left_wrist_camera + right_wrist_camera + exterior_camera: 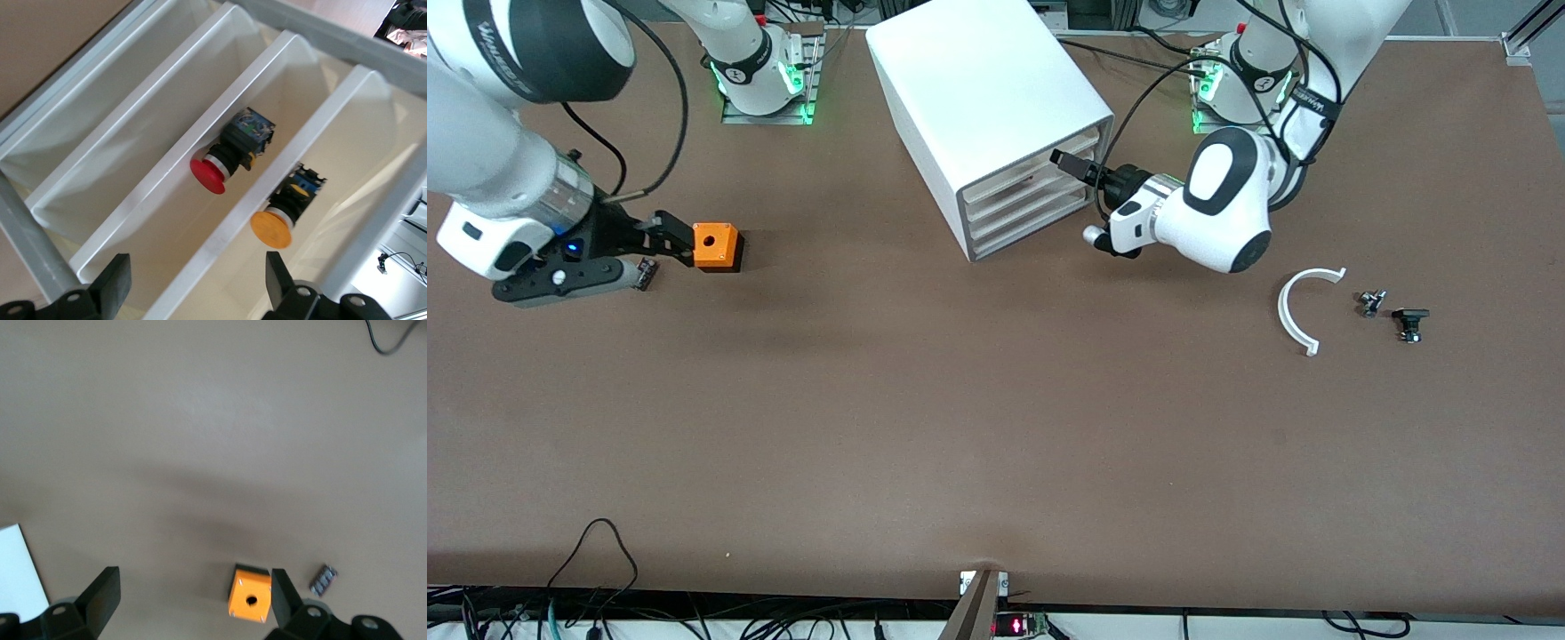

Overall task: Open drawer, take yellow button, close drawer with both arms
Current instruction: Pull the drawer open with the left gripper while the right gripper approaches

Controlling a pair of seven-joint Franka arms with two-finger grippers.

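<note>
Left gripper (197,280) open at cabinet (987,116) front | button (280,217) inside drawer (267,200), body half-hidden by its wall | right gripper (187,600) open over bench (960,427), moving.

no readable text on the cabinet (987,116), drawers, buttons or orange cube (716,246). both arms carry dark lettering, on the right arm (503,53) and the left arm (1307,98), too small and skewed to read. round logo marks on both bases, illegible.
</note>
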